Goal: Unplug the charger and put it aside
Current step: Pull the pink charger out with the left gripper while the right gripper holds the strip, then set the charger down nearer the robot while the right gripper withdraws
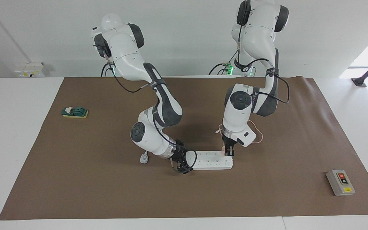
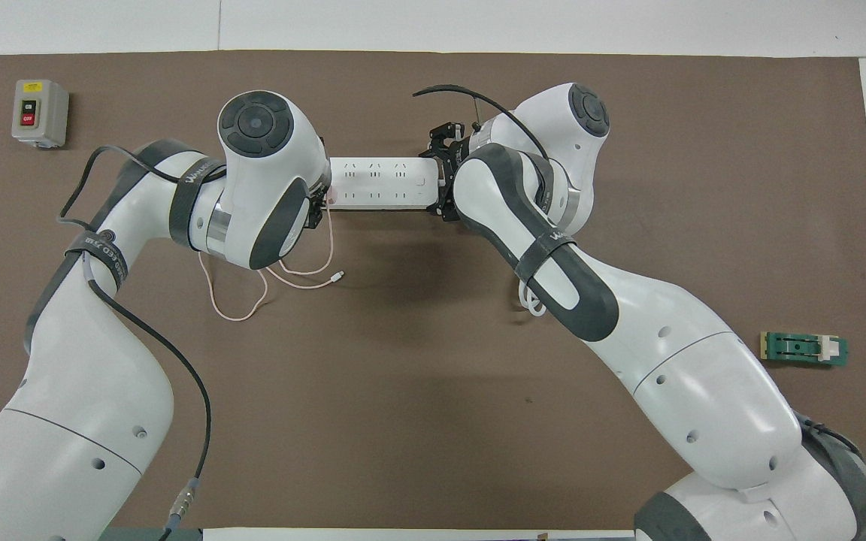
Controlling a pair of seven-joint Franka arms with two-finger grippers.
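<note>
The pale pink charger (image 1: 224,149) is plugged into the white power strip (image 1: 211,160) at the end toward the left arm. My left gripper (image 1: 228,151) points straight down, its fingers closed beside the charger. In the overhead view only a sliver of the charger (image 2: 331,197) shows beside the left wrist. Its thin pink cable (image 2: 241,300) loops on the mat nearer to the robots and ends in a small connector (image 2: 337,277). My right gripper (image 1: 180,165) grips the strip's other end, its fingers astride it (image 2: 442,177).
The strip's white cord and plug (image 1: 144,158) lie under the right arm. A grey box with red and black buttons (image 1: 340,182) sits toward the left arm's end. A green and yellow block (image 1: 74,112) sits toward the right arm's end. A brown mat (image 1: 107,191) covers the table.
</note>
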